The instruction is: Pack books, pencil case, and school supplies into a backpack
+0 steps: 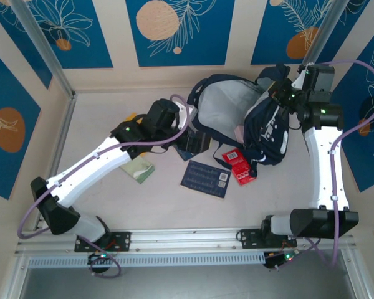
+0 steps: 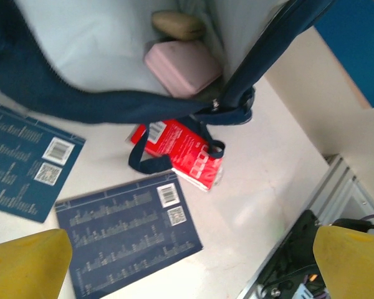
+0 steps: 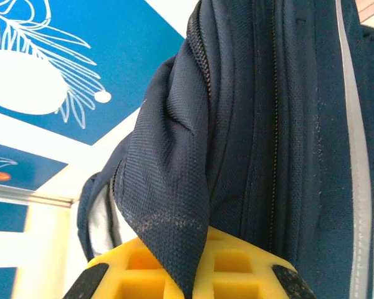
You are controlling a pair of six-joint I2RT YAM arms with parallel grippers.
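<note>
Your top camera looks down from behind the arm bases [image 1: 103, 237] over the pale table [image 1: 162, 205]. Your left wrist camera hangs close above the flat red printed packet [image 2: 181, 156], shared with the top view, at six o'clock of the large navy striped fabric backpack [image 1: 271, 134]. Your right wrist camera presses against it.

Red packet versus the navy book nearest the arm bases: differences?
The red packet is smaller than the navy book. The packet looks glossy; the book matt. A backpack strap crosses the packet; the book lies uncovered. Both lie flat on the table, outside the backpack.
</note>
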